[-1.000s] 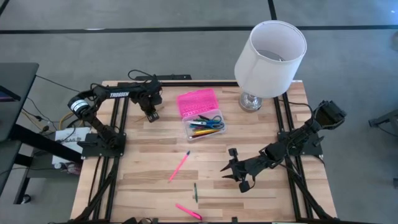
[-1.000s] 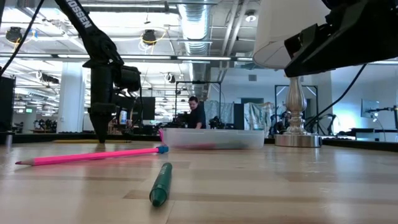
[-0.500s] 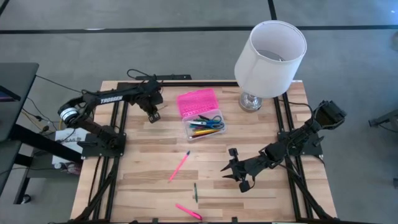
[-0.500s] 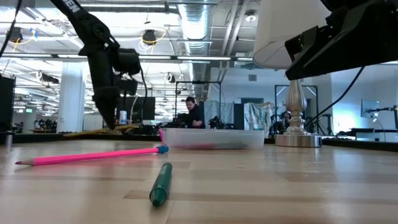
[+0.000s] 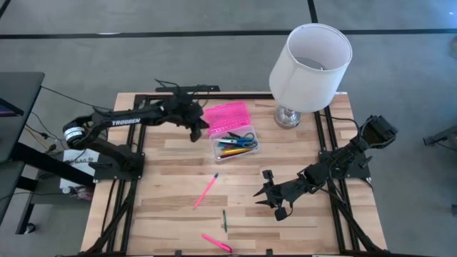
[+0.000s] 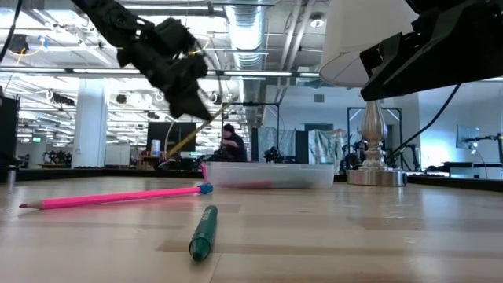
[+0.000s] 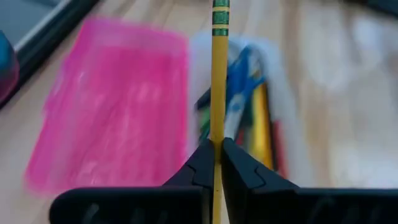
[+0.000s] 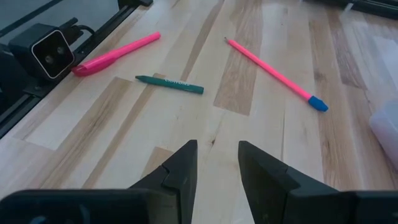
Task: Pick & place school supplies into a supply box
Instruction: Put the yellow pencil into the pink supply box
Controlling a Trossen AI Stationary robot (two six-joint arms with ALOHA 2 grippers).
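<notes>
My left gripper (image 5: pixel 194 130) hangs over the table's far part, just left of the supply box, and is shut on a yellow pencil (image 7: pixel 217 74). The box is a clear tray (image 5: pixel 236 145) with pens and blue-handled scissors (image 7: pixel 244 73) inside; its pink lid (image 5: pixel 227 114) lies open on the table behind it. A pink pencil (image 5: pixel 206 190), a green pen (image 5: pixel 223 220) and a pink marker (image 5: pixel 216 243) lie flat on the table's near half. My right gripper (image 5: pixel 273 200) is open and hovers to their right, touching nothing. My left gripper pinches the yellow pencil's shaft (image 7: pixel 217 146) between its two fingers, and the pencil runs on forward along them. In the low view the pencil (image 6: pixel 189 141) is lifted clear of the table and slants down below the tilted gripper (image 6: pixel 189 94).
A lamp with a white shade (image 5: pixel 311 57) stands at the far right corner, close to the box. Black frame rails run along the table's left (image 5: pixel 136 143) and right (image 5: pixel 328 143) sides. Bare wood lies between the box and the loose pens.
My left gripper has risen from the table at the far left, carried the yellow pencil up clear of the wood, swung right toward the supply box and tipped from pointing straight down to a slant. My right arm has kept still.
</notes>
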